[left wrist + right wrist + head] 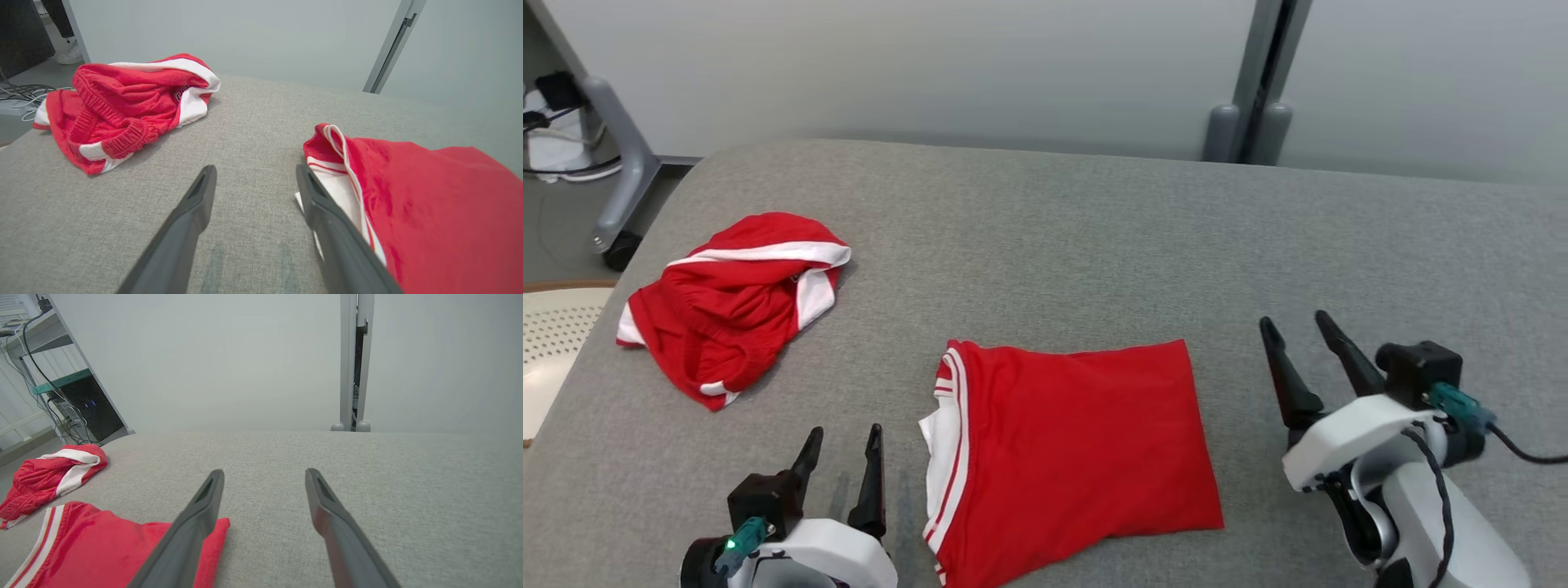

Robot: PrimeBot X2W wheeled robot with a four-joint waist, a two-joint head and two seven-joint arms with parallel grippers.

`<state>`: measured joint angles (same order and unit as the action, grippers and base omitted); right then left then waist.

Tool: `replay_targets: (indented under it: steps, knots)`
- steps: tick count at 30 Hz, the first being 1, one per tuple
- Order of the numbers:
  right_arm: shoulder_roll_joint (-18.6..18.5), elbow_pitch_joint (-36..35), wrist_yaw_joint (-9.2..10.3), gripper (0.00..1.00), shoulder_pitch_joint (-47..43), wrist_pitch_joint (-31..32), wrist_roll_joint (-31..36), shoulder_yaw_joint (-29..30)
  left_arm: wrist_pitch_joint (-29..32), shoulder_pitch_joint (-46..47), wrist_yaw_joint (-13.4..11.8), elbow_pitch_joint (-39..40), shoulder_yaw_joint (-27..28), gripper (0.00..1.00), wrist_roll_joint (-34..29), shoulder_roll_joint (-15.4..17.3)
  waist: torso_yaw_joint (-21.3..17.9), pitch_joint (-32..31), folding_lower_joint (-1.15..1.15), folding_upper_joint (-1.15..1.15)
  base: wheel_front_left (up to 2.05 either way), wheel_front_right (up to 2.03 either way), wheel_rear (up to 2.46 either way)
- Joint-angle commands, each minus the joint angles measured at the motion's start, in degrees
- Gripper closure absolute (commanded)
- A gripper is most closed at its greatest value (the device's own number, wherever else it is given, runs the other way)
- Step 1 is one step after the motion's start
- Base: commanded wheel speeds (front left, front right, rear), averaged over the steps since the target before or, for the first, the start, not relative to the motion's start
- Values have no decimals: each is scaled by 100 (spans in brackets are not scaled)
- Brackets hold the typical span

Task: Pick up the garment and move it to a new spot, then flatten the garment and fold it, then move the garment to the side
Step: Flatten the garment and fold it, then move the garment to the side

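**Folded red garment lying flat, both claws spread and empty**

The folded red knit garment with white striped trim point(1070, 457) is lying as a neat rectangle near the front middle of the grey woven fabric surface point(1094, 229), its trimmed edge facing the robot's left. The left gripper point(845, 431) is hovering just beside that edge, its two dark fingers spread apart and pinching nothing. In the left wrist view one finger is sitting right next to the white trim, and whether it is touching the cloth is unclear. The right gripper point(1294, 320) is standing on the other side, near the garment's right edge but apart from it, its fingers likewise spread and empty. A crumpled red and white garment point(731, 306) is resting well apart at the left of the surface.

Judging by the flat rectangle, the folding is looking done and the move to the side is remaining. The cloth is looking light, soft and limp, so it is likely going to sag and unfold if lifted by one point. Pinching both short edges through all the layers at once is seeming the safer hold. The thicker trimmed edge is offering a firmer bite, while the plain red edge may be parting layer by layer
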<state>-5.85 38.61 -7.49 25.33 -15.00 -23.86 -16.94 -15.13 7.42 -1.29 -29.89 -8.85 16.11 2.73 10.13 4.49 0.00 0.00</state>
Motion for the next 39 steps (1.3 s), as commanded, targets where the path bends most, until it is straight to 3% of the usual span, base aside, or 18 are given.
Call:
replay_targets:
  steps: [1,6,15,29,39]
  knots:
    - [-25,-64,0,0,-54,-22,76,51,-1,10,-19,28,37,0,-23,33,-149,-8,0,0,0,0,0]
    - [131,-559,0,0,-779,-24,798,884,0,-146,-21,228,233,0,-210,29,-382,-81,0,0,0,0,0]
    - [275,-1155,1,0,-1838,-24,1410,1200,0,-570,-28,462,494,0,-363,26,-595,-413,0,0,0,0,0]
    - [278,-1291,1,0,-2072,-25,1030,947,0,-822,-24,563,550,0,-365,28,-634,-497,0,0,0,0,0]
    - [280,-823,1,0,-1345,-24,747,126,0,-508,59,583,251,0,-366,31,-152,49,0,0,0,0,0]
